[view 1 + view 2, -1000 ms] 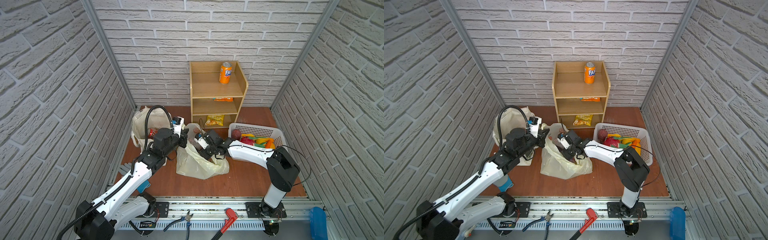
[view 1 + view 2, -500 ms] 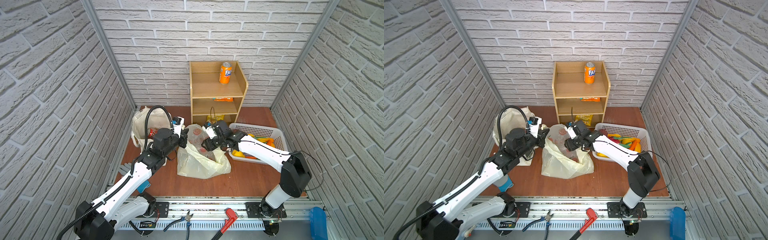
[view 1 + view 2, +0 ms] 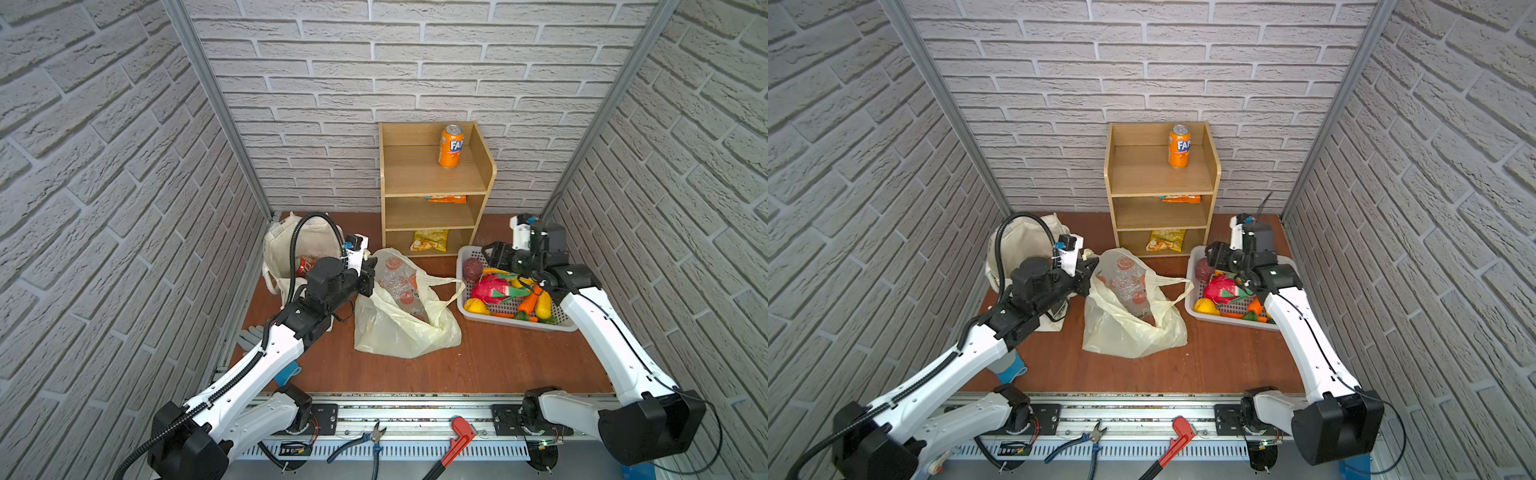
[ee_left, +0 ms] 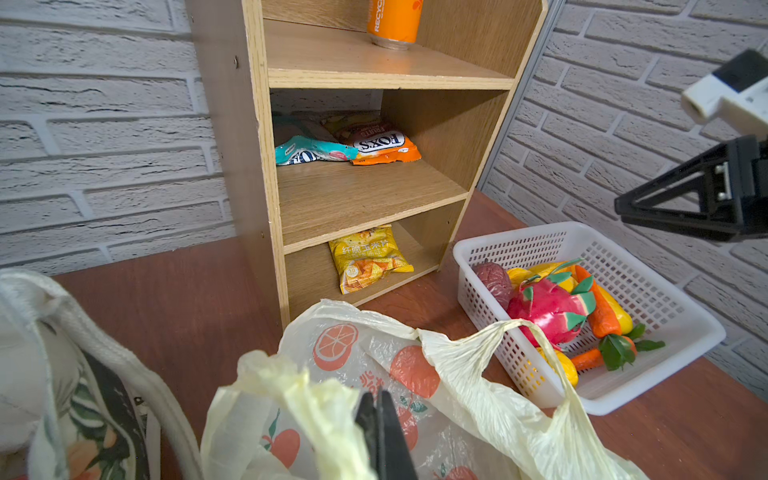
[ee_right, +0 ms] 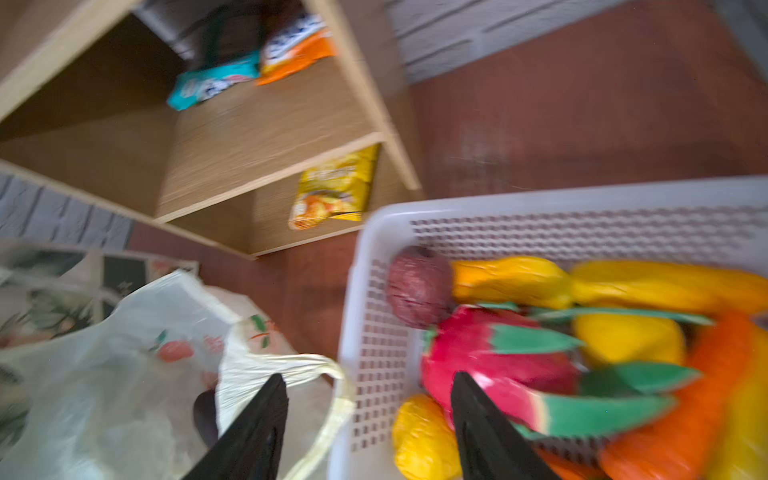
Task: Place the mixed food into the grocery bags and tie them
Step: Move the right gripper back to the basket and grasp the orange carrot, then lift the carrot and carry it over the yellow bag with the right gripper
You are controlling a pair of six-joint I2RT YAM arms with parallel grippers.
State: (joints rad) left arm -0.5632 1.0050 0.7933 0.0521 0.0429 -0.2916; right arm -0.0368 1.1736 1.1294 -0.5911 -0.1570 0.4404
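Two grippers, one bag mouth. Carrier bag (image 3: 405, 320), mid-tabletop: left gripper (image 4: 377, 401) pinched together on its rim at 10 o'clock; best held high and taut. Basket (image 4: 648, 374), 3 o'clock of bag: right gripper (image 5: 368, 378) jaws apart, empty, above toy produce (image 3: 492, 289); descend straight, straddle one piece, avoid the handle loop (image 5: 291, 360). Canvas tote (image 3: 286, 245) at 10 o'clock, red can (image 3: 302, 266) inside.

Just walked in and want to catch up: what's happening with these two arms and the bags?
The left gripper is shut on the rim of the pale-yellow plastic bag, holding its mouth up. The right gripper hangs open and empty over the white basket of toy produce, near the pink dragon fruit. A red can sits in the canvas tote; snack packets and an orange can are on the shelf. Neither bag is tied.
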